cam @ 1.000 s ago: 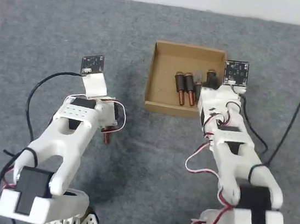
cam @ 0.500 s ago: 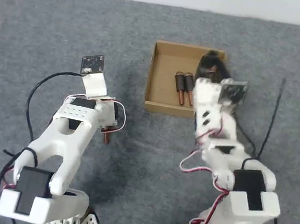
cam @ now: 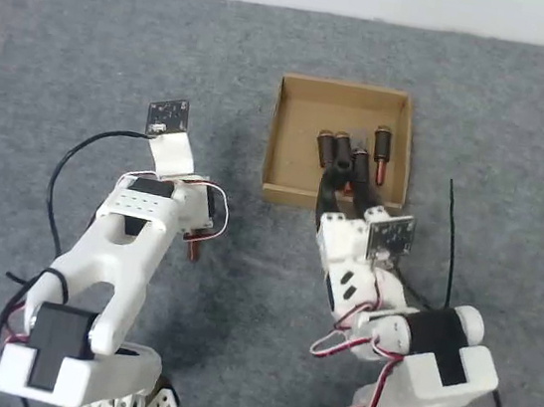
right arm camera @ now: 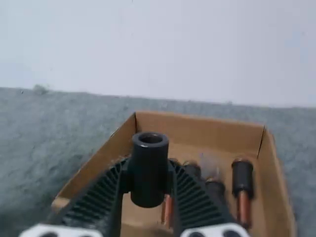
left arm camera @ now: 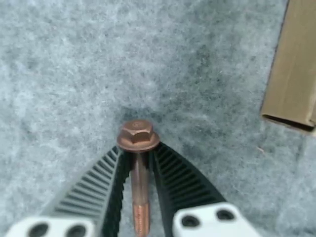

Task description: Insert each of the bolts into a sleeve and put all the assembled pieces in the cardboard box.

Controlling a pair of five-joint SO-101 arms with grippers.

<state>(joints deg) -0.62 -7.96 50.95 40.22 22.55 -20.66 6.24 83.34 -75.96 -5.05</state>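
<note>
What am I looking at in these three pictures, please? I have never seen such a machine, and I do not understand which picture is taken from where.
These are two small white robot arms standing side by side at a table covered in grey felt. The wide picture comes from a fixed camera looking down on both. The other two come from a camera on each arm's wrist, so you see its black ribbed fingers from close up. The left gripper is shut on a copper bolt, over the felt. The right gripper is shut on a black sleeve, a short tube, near the cardboard box. In the box lie several bolts already pushed into sleeves.
</note>
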